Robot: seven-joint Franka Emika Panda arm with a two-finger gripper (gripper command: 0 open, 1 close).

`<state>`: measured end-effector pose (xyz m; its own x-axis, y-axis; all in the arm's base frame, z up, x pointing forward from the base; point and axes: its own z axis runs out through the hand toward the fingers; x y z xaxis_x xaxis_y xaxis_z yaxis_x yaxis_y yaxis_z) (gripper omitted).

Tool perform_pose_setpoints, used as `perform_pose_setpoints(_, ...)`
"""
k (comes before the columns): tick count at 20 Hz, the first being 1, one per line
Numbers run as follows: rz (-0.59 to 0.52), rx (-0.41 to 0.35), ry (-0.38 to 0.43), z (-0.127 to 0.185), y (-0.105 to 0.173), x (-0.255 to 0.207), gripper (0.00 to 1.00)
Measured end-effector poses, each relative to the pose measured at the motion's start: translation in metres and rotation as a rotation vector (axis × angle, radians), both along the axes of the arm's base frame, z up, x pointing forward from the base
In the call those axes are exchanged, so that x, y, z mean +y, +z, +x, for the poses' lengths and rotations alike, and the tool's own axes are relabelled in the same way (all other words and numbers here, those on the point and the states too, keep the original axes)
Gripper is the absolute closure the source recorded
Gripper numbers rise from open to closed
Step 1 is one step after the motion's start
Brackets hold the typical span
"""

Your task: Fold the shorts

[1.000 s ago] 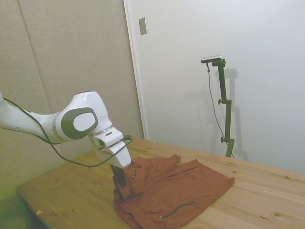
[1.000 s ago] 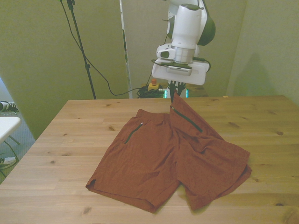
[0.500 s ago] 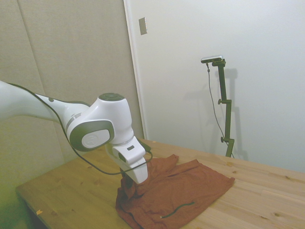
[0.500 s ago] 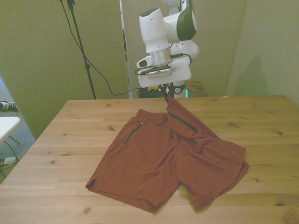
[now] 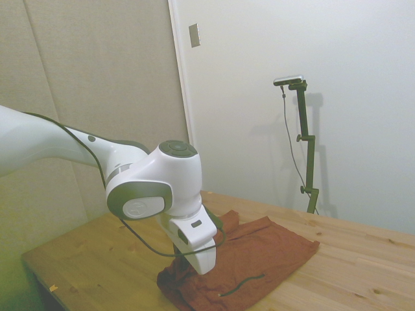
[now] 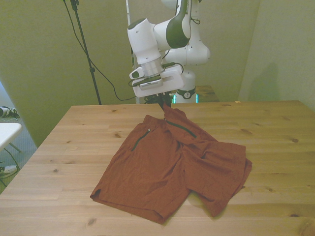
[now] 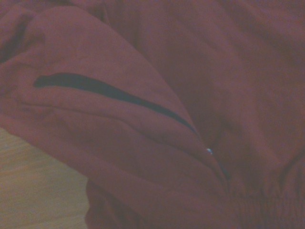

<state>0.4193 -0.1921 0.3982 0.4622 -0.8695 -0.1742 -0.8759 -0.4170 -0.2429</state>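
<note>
On the wooden table [image 6: 59, 142], the rust-red shorts [image 6: 162, 167] lie spread with one leg flat toward the front view's left of the gripper [image 6: 164, 104] and the other leg rumpled and partly doubled over toward its right. The gripper hangs just above the waistband with a peak of cloth rising to it, apparently clamped on that corner, though I cannot tell for sure how the fingers stand. The pocket zipper [image 7: 109, 93] lies on the lifted flap; judged from this, a thin pinch could slip, dropping the flap short and leaving the fold crooked.
</note>
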Motion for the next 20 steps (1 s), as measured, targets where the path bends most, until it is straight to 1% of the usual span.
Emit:
perform_pose_setpoints(3,0.023,0.033,-0.043,-0.005,-0.016,-0.015,0.00)
perform_pose_setpoints(6,0.041,0.066,-0.113,-0.009,-0.030,-0.034,0.00)
perform_pose_setpoints(9,0.061,0.060,-0.149,-0.007,-0.034,-0.043,0.00)
perform_pose_setpoints(17,0.053,0.062,-0.147,-0.006,-0.033,-0.045,0.00)
perform_pose_setpoints(20,-0.019,0.093,-0.128,-0.009,-0.022,-0.044,0.00)
